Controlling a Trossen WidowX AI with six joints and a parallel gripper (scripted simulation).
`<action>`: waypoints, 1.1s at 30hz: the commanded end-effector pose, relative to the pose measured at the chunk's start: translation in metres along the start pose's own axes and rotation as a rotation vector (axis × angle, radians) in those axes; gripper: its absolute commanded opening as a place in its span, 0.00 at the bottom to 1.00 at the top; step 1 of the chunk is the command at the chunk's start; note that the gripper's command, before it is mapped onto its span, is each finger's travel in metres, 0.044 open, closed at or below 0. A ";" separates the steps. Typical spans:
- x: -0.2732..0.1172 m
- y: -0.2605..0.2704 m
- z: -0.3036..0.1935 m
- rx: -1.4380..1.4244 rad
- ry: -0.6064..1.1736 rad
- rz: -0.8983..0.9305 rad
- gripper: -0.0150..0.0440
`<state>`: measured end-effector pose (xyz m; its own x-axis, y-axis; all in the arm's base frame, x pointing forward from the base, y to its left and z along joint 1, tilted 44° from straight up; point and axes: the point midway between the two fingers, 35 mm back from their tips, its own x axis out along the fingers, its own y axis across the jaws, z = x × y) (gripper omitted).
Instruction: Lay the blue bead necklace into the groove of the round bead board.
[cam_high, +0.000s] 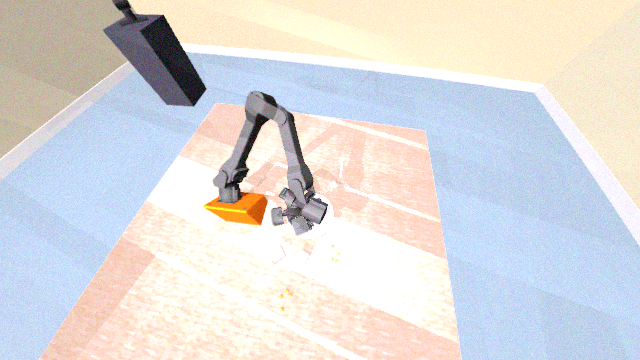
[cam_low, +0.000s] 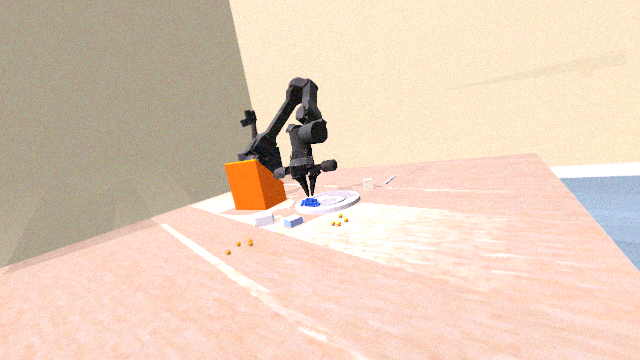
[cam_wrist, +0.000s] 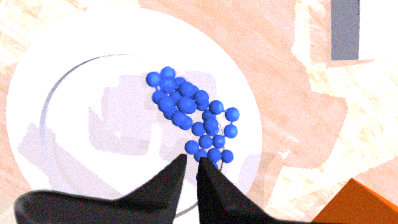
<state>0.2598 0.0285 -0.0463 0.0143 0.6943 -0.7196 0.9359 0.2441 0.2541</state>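
Note:
The blue bead necklace (cam_low: 310, 202) (cam_wrist: 187, 105) lies bunched on the round white bead board (cam_low: 352, 200) (cam_wrist: 240, 90). In the wrist view it runs from the board's middle toward its right side. My gripper (cam_low: 310, 195) (cam_wrist: 192, 161) points down just above the bunch. Its fingers are almost together, with a narrow gap. No bead shows plainly between the tips. The lower end of the necklace passes behind the right finger, so part of it is hidden. In the top view the arm covers the necklace and part of the board.
The orange block (cam_high: 240, 209) (cam_low: 250, 187) (cam_wrist: 360, 202) stands beside the board under the arm's base. A white block (cam_low: 264, 219) and a bluish block (cam_low: 293, 221) lie in front. Several small orange beads are scattered nearby. A small pale block (cam_low: 368, 184) stands behind the board.

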 end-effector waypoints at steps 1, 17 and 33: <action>-0.002 0.008 -0.001 0.001 -0.001 0.007 0.25; 0.008 0.008 -0.001 0.001 -0.001 0.007 0.25; 0.009 0.010 -0.001 -0.008 -0.005 0.007 0.70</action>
<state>0.2699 0.0381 -0.0500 0.0275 0.6940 -0.7194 0.9324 0.2417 0.2688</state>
